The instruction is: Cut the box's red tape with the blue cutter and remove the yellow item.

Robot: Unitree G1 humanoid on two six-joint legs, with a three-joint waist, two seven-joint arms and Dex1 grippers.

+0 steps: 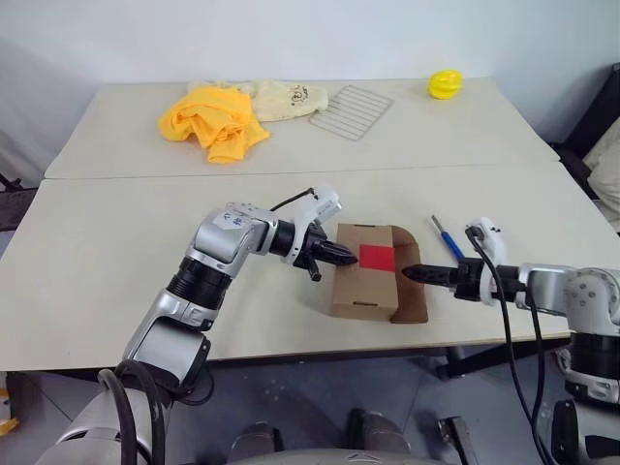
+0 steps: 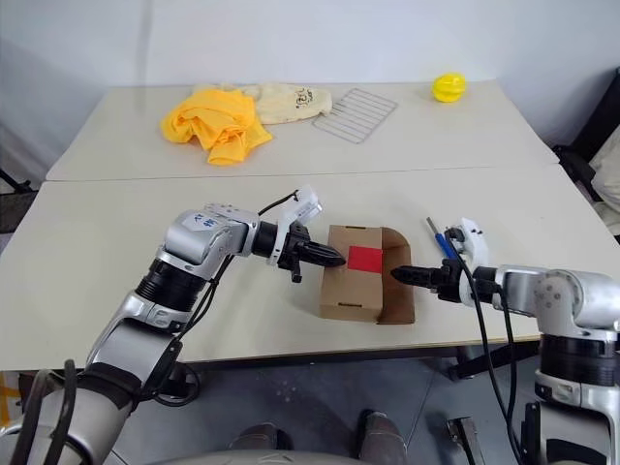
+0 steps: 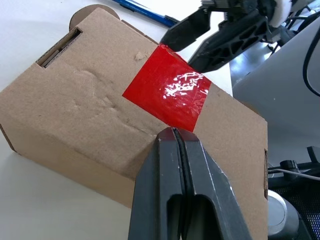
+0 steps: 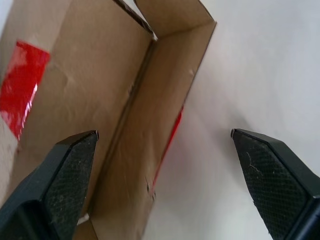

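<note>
Done: red tape (image 1: 376,257) cut, box (image 1: 363,286) flap open.
Left: yellow item unseen.
Left gripper (image 1: 351,258): pressed together, empty.
Right gripper (image 1: 409,274): spread.

Small brown cardboard box (image 1: 363,284) lying flat near the front edge of the counter, its lid facing up and its right-hand end flap (image 1: 411,281) swung open and standing upright. A square of glossy red tape (image 1: 376,257) sits on the lid toward the opened end, with a strip of red also showing along the flap's edge in the right wrist view. The slim blue cutter (image 1: 447,237) lies flat on the counter just beyond the box's open end.
</note>
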